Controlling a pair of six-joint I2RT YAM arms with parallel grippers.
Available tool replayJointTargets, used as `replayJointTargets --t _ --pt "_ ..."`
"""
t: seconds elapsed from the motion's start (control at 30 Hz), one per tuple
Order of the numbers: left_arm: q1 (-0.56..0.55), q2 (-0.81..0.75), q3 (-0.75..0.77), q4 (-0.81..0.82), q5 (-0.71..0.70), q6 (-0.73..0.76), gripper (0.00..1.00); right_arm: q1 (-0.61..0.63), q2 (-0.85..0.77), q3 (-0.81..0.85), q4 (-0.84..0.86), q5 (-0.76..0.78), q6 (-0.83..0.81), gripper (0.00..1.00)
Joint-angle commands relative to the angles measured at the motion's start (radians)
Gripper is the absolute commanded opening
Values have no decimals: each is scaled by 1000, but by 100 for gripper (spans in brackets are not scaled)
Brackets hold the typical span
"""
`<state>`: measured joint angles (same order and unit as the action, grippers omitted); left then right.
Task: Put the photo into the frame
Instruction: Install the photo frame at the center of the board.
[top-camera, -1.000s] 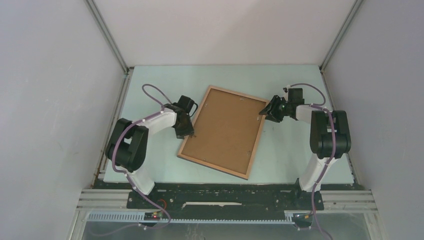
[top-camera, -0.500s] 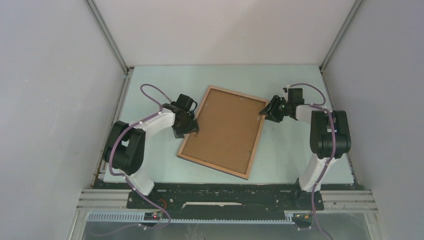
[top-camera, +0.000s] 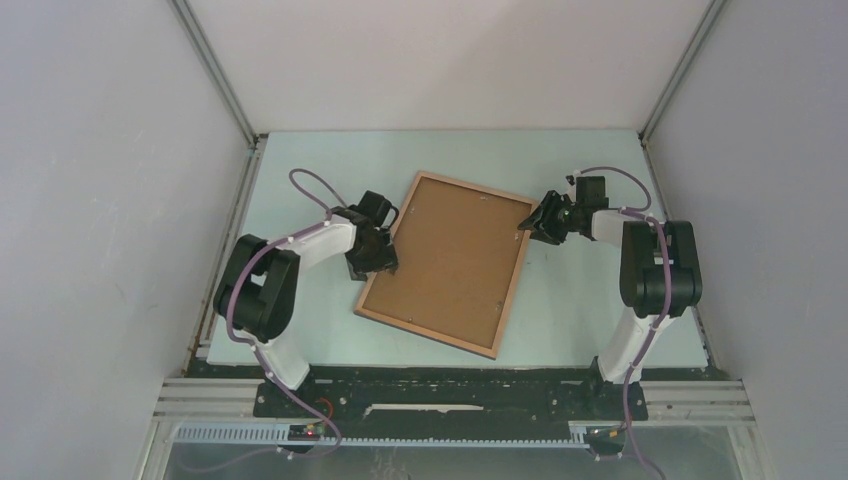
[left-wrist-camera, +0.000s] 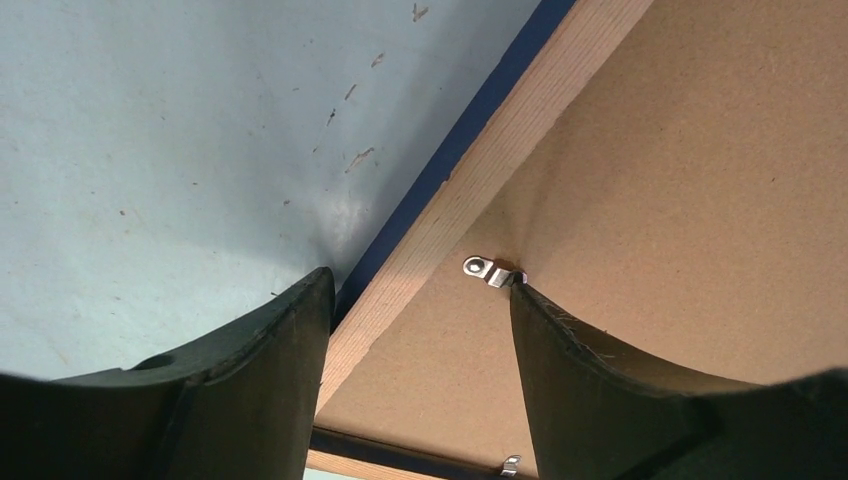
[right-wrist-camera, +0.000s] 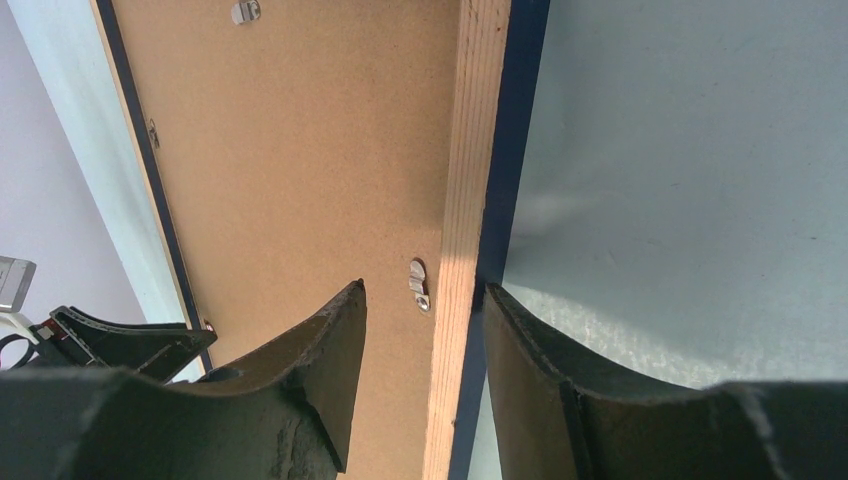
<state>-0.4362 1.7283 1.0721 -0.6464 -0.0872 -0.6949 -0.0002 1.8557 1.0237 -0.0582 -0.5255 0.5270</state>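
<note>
Left gripper (left-wrist-camera: 418, 283): open, holding nothing. Set astride the left rail of the frame (left-wrist-camera: 495, 170), toward that rail's near end. Outer finger (left-wrist-camera: 270, 360) outside the frame, beside the rail's navy edge. Inner finger (left-wrist-camera: 590, 380) inside the frame, tip just beside a metal clip.

Right gripper (right-wrist-camera: 425, 288): open as well, holding nothing. Astride the frame's right rail, near its far right corner. One finger inside the frame and apart from the rail, the other close against the navy outer edge.

Table (top-camera: 560, 300): pale green, lightly scuffed outside the frame's left rail.

The frame: flat on the table between the two grippers, turned at a slant. Wood-brown face up, navy showing along the outer edges and the rails' inner sides.

Backing board (top-camera: 450, 255): plain brown, seated within the frame, filling its opening.

Clips: small, silvery, fixed along the inner edge of the rails and lying on the board. Two at the left rail (left-wrist-camera: 490, 271), two at the right rail (right-wrist-camera: 419, 284), others at the far and near rails.

The photo: out of sight in all three views, so its whereabouts cannot be told.
</note>
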Motion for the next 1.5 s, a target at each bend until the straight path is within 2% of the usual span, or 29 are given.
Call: replayJointTargets --t 0.0,0.3,0.43,0.53,0.7,0.83,0.9,1.13,1.33,1.47 --pt "-7 8 61 -25 -30 21 71 8 -30 -1 33 -41 12 54" --pt "-8 -37 55 -2 -9 -1 76 8 -31 -1 33 -42 10 54" --pt "-11 -67 40 16 -36 2 84 8 -32 -1 32 -41 11 54" --pt "-12 -66 42 16 -46 3 86 9 -33 -1 30 -37 10 54" --pt "-12 -21 65 14 -51 -1 85 8 -39 -1 25 -25 8 52" --pt "-12 -2 77 10 -55 1 82 8 -36 -1 29 -30 8 41" --pt "-12 -2 81 5 -57 3 80 9 -36 -2 29 -28 8 40" --pt "-12 0 83 -7 -69 2 77 9 -38 -1 23 -21 10 41" --pt "-11 21 93 -11 -81 -8 80 8 -38 -1 24 -23 7 41" --pt "-11 31 96 -12 -90 -11 77 8 -36 -1 27 -25 7 41"
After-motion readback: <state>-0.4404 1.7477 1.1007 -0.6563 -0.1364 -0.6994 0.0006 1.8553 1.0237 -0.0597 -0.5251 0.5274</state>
